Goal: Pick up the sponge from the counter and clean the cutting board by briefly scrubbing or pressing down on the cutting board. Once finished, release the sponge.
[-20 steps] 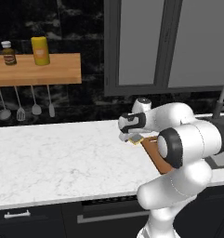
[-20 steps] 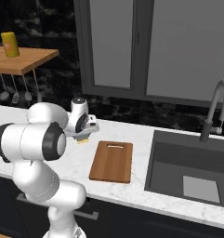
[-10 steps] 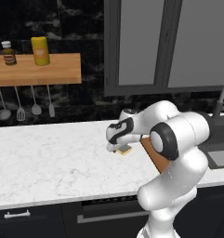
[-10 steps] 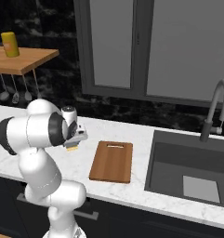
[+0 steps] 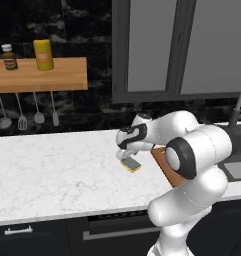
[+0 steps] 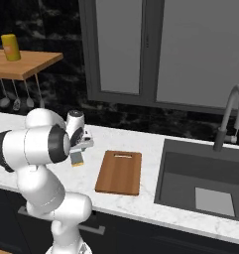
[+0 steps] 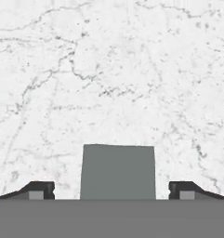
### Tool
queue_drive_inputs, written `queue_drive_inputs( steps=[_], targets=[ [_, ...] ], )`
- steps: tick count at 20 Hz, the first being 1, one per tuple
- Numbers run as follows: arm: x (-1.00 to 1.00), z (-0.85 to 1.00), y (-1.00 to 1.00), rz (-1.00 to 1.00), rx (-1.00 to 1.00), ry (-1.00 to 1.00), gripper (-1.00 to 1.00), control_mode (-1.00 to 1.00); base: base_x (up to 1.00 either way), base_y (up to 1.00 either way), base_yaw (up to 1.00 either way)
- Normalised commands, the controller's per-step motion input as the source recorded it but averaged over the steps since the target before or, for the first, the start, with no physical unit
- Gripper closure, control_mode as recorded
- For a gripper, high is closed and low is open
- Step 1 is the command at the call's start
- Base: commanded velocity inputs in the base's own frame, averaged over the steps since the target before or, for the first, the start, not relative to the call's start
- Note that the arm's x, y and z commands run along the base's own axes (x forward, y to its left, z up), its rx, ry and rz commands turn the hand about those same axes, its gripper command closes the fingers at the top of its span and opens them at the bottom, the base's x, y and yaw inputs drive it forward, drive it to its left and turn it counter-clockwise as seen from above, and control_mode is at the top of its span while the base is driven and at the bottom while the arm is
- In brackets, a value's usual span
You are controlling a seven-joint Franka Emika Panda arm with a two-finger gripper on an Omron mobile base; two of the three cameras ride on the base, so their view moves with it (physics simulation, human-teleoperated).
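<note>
The sponge (image 5: 131, 164), yellow with a dark grey-green top, lies on the white marble counter (image 5: 52, 170) just left of the cutting board (image 6: 120, 171). My gripper (image 5: 125, 153) hangs directly over the sponge, pointing down. In the hand view the sponge's grey-green top (image 7: 118, 172) sits between the two fingertips (image 7: 39, 190), with a gap on each side. The gripper (image 7: 111, 191) is open and holds nothing. From the right, the sponge (image 6: 77, 158) shows just under the hand (image 6: 80, 148). The reddish-brown board (image 5: 165, 165) is partly hidden behind my arm.
A dark sink (image 6: 205, 183) with a curved tap (image 6: 229, 116) lies right of the board. A wooden wall shelf (image 5: 39, 75) with a bottle and a yellow can hangs at the left, utensils (image 5: 22, 112) below it. Open marble stretches left of the sponge.
The hand has swung left and down from above the board's edge to just over the sponge. The sponge has moved left and toward the front; the board has not moved.
</note>
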Motion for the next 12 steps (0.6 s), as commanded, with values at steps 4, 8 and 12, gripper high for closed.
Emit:
queue_drive_inputs(
  steps=[4, 8, 12],
  targets=[
    [-0.32, 0.84, -0.07, 0.04, 0.0, -0.02, -1.0, -1.0, 0.0, 0.0, 0.0],
    [-0.59, 0.93, -0.26, 0.0, 0.01, -0.01, -1.0, -1.0, 0.0, 0.0, 0.0],
    [-0.85, 0.82, -0.31, 0.0, 0.02, 0.0, -1.0, -1.0, 0.0, 0.0, 0.0]
  ],
)
